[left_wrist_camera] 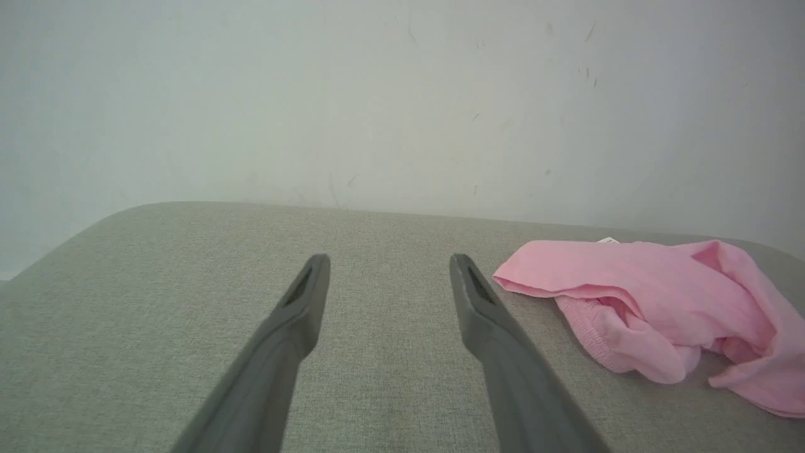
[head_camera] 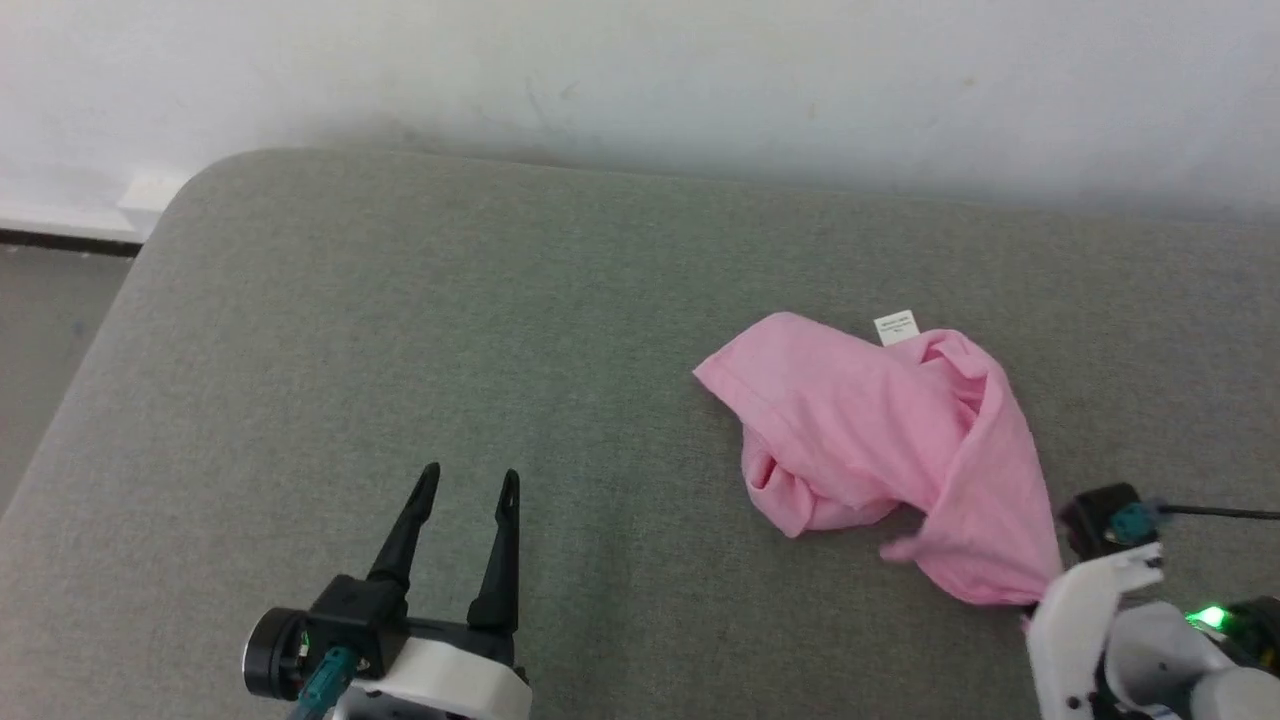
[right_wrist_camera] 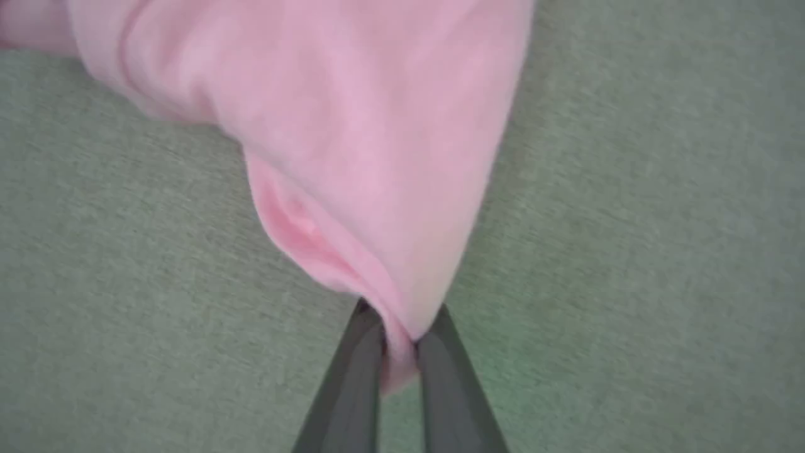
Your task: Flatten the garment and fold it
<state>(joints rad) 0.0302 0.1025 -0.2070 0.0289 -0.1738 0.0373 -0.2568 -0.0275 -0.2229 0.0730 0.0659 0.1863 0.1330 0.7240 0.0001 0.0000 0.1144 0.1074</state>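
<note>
1. Firstly, our left gripper [head_camera: 471, 472] hovers spread wide over the grey cushion [head_camera: 350, 300], holding nothing.
2. Right of it, we see the garment [head_camera: 870, 440] lying crumpled, white tag [head_camera: 896, 327] at its far edge.
3. Our right gripper [right_wrist_camera: 402, 313] is clamped on its near corner, perhaps a hem; blur hides it.

The print on the white tag [head_camera: 896, 327] is too small to read, the garment [head_camera: 880, 440] runs off the top of the blurred right wrist view and off the left wrist view's right edge, and its pinched corner is buried between the fingers of the right gripper [right_wrist_camera: 402, 313].
</note>
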